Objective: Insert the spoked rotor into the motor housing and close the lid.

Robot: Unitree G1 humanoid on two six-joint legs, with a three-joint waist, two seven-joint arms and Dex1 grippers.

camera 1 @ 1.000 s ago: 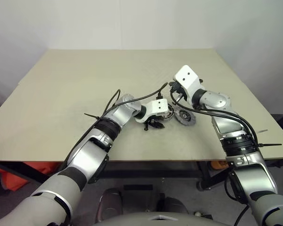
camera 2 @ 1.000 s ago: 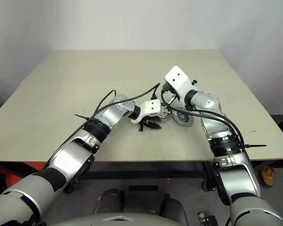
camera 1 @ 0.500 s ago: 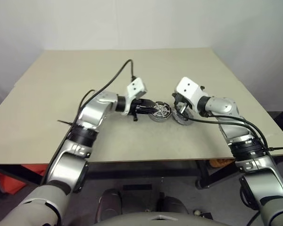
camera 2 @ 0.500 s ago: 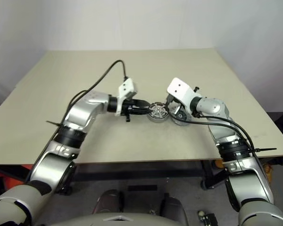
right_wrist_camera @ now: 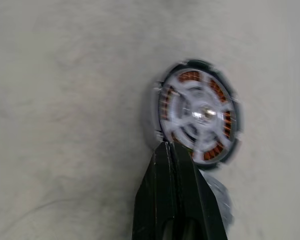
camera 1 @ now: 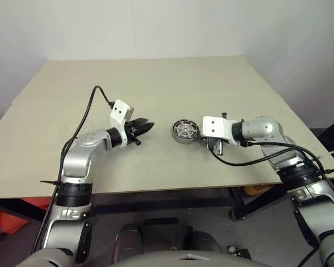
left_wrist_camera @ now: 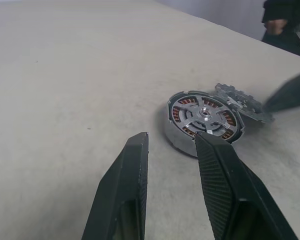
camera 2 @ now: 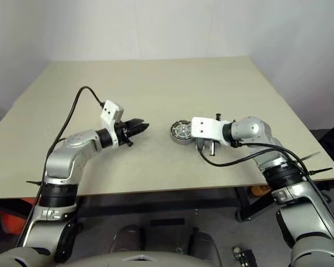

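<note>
Pulled back leftward, my left gripper [camera 1: 146,127] now hovers with fingers apart, empty. At mid-tabletop [camera 1: 156,83] I see the motor housing [left_wrist_camera: 205,122] holding the spoked rotor [left_wrist_camera: 206,113], the lid [left_wrist_camera: 242,102] leaning against it, beside my right gripper [right_wrist_camera: 171,150], fingers together.

Housing [camera 1: 185,131] stands mid-table [camera 1: 156,83], rotor [left_wrist_camera: 205,112] seated in it. Lid [left_wrist_camera: 242,101] leans on its rim at 3 o'clock. Left gripper [camera 1: 143,128] at 9 o'clock, apart; right gripper [right_wrist_camera: 172,150] at 3 o'clock, close.
</note>
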